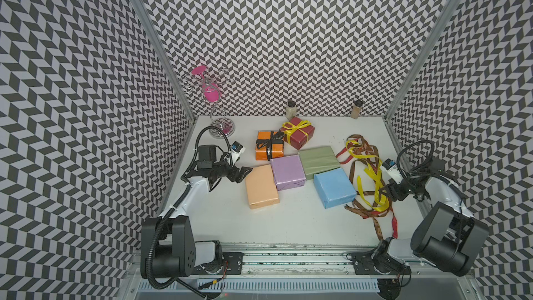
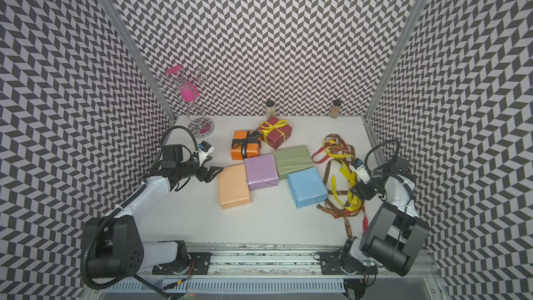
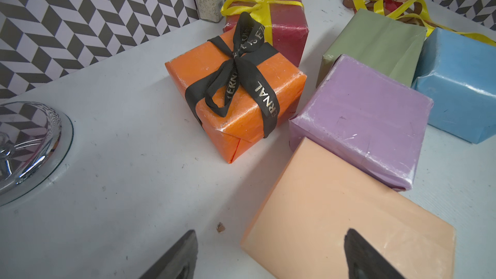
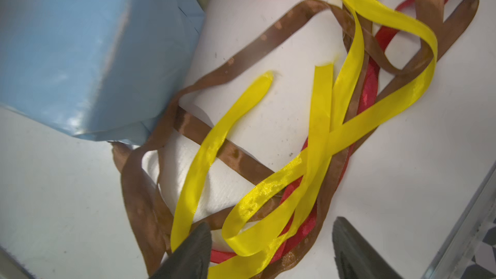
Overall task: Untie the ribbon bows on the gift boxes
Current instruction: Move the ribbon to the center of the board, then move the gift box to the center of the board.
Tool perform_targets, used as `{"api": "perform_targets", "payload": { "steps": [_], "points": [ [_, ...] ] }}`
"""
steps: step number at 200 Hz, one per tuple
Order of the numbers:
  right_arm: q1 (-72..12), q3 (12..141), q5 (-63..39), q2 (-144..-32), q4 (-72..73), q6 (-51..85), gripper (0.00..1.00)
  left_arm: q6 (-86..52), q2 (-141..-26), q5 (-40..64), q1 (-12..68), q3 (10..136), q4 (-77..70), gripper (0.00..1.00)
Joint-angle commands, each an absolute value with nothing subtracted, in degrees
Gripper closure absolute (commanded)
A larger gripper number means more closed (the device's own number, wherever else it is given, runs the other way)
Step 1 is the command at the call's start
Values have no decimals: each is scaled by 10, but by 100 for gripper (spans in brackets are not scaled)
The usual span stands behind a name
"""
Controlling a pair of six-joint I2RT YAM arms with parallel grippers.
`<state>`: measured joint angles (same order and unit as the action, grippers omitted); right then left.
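White tabletop, mid-area: bare paper-wrapped boxes in peach, lilac, sage green and light blue. Loose yellow, brown and red ribbons are heaped beside the blue, under the right gripper, jaws apart. Behind, yet to untie: orange paper-wrapped box with black white-lettered ribbon bow, just beside dark red box with yellow satin bow. Left gripper, jaws apart, is nearer; the orange box lies ahead of it toward the back wall, lettered tail draped down its near side.

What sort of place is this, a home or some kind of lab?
Most likely a robot lab test cell: patterned panels wall in a white table, and a left arm and right arm are bolted to a metal rail at its front.
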<state>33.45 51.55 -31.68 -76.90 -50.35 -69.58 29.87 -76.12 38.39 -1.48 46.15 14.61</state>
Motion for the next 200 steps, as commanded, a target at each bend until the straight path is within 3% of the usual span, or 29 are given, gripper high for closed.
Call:
{"api": "perform_targets", "payload": {
  "steps": [1,29,55,93,160,200],
  "points": [
    [313,550,-410,-704,-509,-692,15,286,-779,397,-2,492,136,15],
    [172,561,-379,-663,-442,-571,12,261,-803,328,40,514,104,15],
    [69,581,-376,-692,-381,-462,14,258,-831,270,77,534,75,16],
    [-20,691,-402,-808,-348,-351,35,235,-925,231,85,625,80,24],
    [-120,857,-390,-991,-308,-273,41,265,-1072,243,103,769,124,30],
    [-167,869,-354,-1045,-299,-276,42,270,-1118,193,119,795,121,34]
  ]
}}
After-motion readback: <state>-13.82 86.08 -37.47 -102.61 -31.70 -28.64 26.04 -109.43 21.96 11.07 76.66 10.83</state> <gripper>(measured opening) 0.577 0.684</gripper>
